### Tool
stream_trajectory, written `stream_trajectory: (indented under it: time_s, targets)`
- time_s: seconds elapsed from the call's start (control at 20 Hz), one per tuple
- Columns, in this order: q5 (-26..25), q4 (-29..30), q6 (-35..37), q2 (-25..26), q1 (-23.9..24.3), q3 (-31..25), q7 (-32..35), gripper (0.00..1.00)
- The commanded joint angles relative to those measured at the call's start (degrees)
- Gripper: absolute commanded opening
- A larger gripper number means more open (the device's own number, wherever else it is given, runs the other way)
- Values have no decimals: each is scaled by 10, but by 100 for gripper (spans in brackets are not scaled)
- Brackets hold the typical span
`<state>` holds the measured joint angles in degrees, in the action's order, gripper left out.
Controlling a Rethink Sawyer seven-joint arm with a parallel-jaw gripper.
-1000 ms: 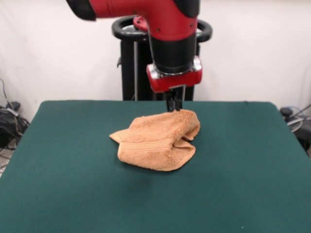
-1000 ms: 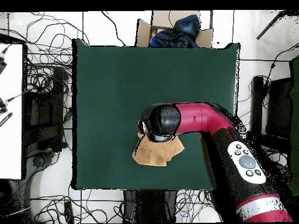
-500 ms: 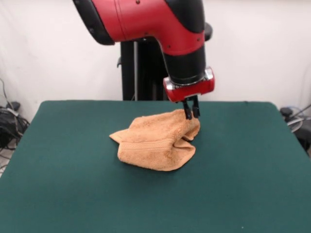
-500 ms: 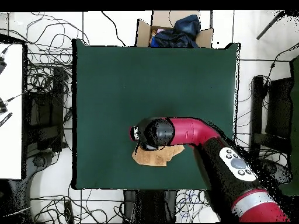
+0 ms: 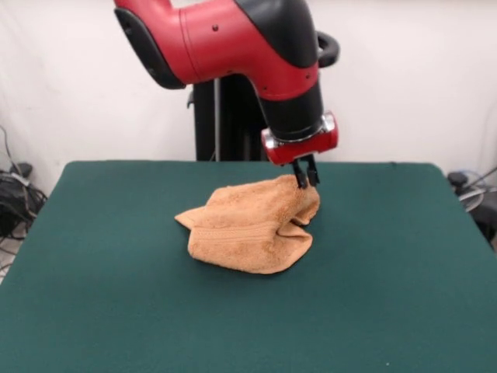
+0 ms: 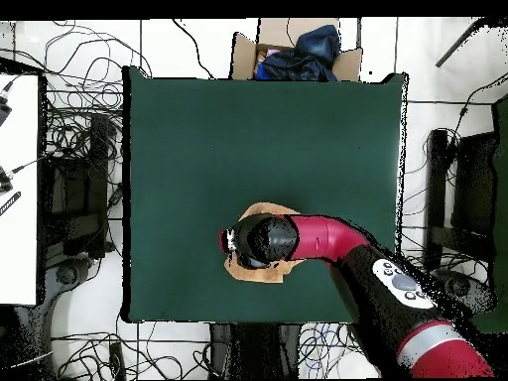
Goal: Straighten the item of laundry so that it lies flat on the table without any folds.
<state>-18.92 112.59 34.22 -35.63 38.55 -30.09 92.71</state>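
Broadly, the green tabletop lies bare around a single crumpled heap: the orange-tan towel sits a little toward the far side of its middle, folded over on itself in several layers, with one smoother woven band showing across the front fold and a pointed corner sticking out on the picture's left in the front view. Above it leans the red and black arm, which in the overhead view covers most of the cloth, leaving only a curved edge and a lower corner of the towel showing. At the small end, the gripper has its tips in the air above the raised back edge of the heap, on the picture's right; the two black fingers stand close together and hold nothing, clear of the towel. The step in hand appears to be moving down toward the towel. The next move probably calls for going on down to the towel and taking hold of it, before drawing a fold outward, away from the heap, so the layers peel open rather than drag along as a bundle.
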Motion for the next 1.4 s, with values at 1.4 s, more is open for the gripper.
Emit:
stream_trajectory:
  time_s: [1.4]
  targets:
    - [34,48,-130,70,41,-19,77,0]
